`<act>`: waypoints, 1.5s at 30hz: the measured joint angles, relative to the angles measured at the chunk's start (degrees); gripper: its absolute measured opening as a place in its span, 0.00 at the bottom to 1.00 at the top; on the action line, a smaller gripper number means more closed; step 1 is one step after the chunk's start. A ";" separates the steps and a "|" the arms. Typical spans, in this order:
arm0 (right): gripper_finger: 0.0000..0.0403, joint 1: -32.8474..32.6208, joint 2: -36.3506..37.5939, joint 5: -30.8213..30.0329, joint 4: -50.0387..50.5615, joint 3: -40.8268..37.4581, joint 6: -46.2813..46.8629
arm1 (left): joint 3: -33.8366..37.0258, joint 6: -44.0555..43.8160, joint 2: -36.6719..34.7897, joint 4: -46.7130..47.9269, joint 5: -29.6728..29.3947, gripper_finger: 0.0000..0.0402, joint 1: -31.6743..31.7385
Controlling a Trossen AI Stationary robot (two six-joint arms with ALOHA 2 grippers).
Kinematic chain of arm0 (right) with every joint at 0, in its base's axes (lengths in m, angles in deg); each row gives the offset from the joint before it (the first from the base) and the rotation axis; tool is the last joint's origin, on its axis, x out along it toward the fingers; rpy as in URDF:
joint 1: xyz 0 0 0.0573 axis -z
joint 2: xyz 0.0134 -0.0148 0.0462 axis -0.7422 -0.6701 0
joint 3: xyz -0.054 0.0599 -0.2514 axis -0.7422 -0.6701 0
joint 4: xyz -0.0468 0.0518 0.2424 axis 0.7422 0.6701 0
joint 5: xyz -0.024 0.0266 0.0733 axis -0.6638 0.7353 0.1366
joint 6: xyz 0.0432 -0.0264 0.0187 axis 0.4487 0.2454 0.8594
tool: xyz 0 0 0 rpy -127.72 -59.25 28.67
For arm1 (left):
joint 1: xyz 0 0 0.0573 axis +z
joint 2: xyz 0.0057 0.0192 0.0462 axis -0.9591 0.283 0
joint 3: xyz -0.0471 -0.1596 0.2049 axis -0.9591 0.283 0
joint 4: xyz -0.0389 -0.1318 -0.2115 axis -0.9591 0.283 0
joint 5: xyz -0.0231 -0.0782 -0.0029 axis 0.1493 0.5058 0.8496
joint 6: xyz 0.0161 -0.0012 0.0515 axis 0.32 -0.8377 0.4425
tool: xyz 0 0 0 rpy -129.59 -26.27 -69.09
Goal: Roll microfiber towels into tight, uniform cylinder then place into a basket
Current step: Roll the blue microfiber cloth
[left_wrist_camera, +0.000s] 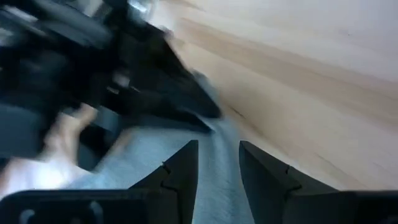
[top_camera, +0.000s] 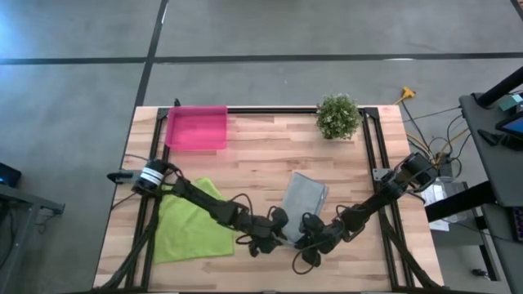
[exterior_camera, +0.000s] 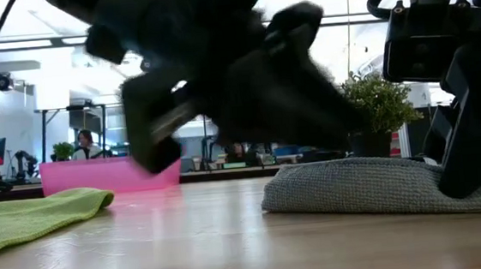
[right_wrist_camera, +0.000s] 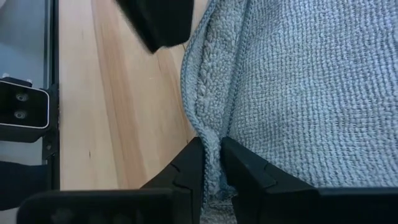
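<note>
the grey towel (top_camera: 304, 198) lies folded in a narrow strip on the wooden table (top_camera: 270, 159), right of centre, one end toward the potted plant (top_camera: 337, 116) and the near end buried under both arm tips. in the high view that near end cannot be made out; the dark wrists cover it.

the right gripper (right_wrist_camera: 211, 163) pinches the towel's hemmed edge: in its wrist view the two fingers (right_wrist_camera: 186, 168) stand close together with a raised ridge of grey cloth between them. the left gripper (left_wrist_camera: 219, 163) sits at the same end, its fingers a narrow way apart with grey cloth running up through the gap; whether the pads press the cloth i cannot tell, and much of that view is a blur of the other arm's dark body.

the lime green towel (top_camera: 192, 222) lies spread flat at the table's left near side, partly crossed by the left arm. the pink basket (top_camera: 196, 127) stands at the far left corner, well apart from both towels. in the low view a big blurred dark shape hides much of the middle; the grey towel shows as a low mound at right, and the basket is mostly in view at left, only its right end partly behind that shape.
</note>
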 joint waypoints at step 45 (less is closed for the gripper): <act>0.37 -0.02 8.45 -1.68 5.91 -0.02 -11.08 | -2.61 -30.99 3.02 11.15 -4.28 0.25 1.54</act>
